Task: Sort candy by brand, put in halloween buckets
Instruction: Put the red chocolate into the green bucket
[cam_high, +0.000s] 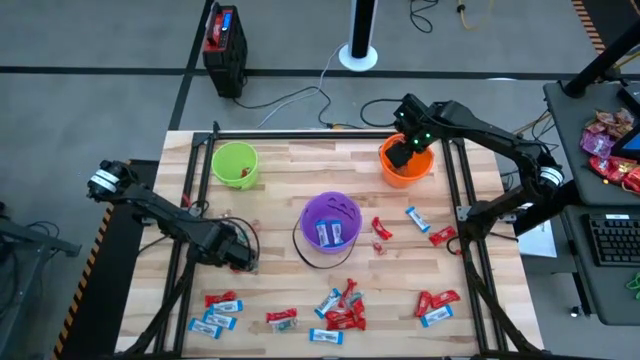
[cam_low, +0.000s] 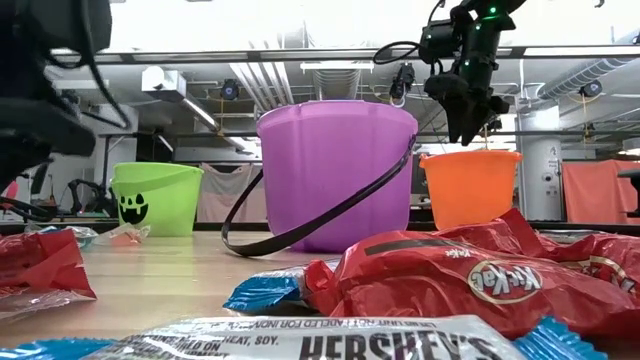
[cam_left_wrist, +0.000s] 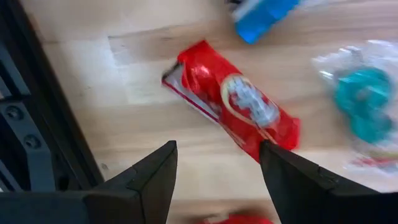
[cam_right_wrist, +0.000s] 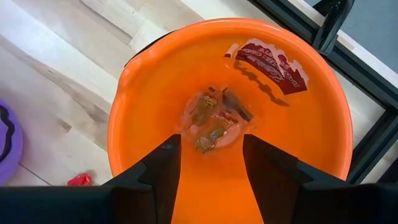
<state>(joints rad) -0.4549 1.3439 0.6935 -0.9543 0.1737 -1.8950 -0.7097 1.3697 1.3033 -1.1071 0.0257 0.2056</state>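
Observation:
My left gripper (cam_left_wrist: 217, 168) stands open, pointing down over the table's left part (cam_high: 240, 250), just short of a red candy (cam_left_wrist: 233, 102) lying flat on the wood. My right gripper (cam_right_wrist: 211, 162) hangs open and empty over the orange bucket (cam_high: 407, 165), which holds a red candy (cam_right_wrist: 270, 65) against its wall and brown pieces (cam_right_wrist: 211, 121) at its bottom. The purple bucket (cam_high: 331, 222) at mid-table holds blue and white pieces. The green bucket (cam_high: 236, 163) stands at the far left. More candy (cam_high: 340, 310) lies scattered along the near edge.
A blue candy (cam_left_wrist: 267, 12) and a clear wrapper with a teal piece (cam_left_wrist: 367, 99) lie close to the left gripper. Black frame rails (cam_high: 190, 200) border the table. The purple bucket's black handle (cam_high: 300, 245) lies down on the wood. A black and red box (cam_high: 225, 40) stands beyond the far edge.

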